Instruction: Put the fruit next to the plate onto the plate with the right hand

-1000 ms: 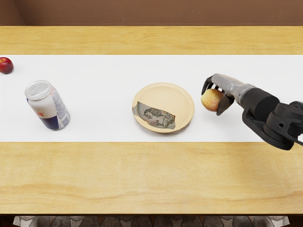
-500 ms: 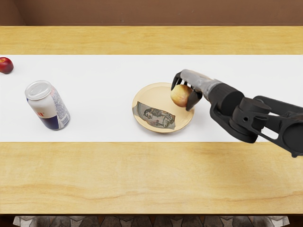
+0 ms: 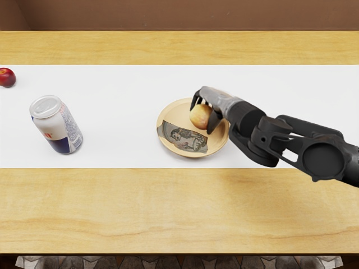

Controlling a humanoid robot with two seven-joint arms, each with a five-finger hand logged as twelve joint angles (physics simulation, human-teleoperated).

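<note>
1. Fruit (image 3: 199, 117), yellowish with a reddish blush, sat over the plate's inside at about 1 o'clock from the plate's centre. Whether it touched the plate's surface could not be told.
2. Around it the right hand (image 3: 211, 105) was closed in a grasp, with dark fingers (image 3: 196, 100) curled over the fruit's 11 o'clock side and another digit on its 4 o'clock side.
3. Its dark arm (image 3: 291, 147) ran away from the hand toward 4 o'clock and left the picture at the right edge.
4. Under them the plate (image 3: 168, 116) was round and tan, with a paper banknote (image 3: 182, 138) across its 6 o'clock half.
5. Below the plate lay a white runner (image 3: 123, 89), spread across the wooden table (image 3: 168, 213) from the 9 o'clock edge to the 3 o'clock edge.
6. At the plate's 9 o'clock, well apart, a drinks can (image 3: 56, 124) stood tilted on the runner.
7. Farther out, toward 10 o'clock at the picture's left edge, a red apple (image 3: 7, 77) lay on the runner.
</note>
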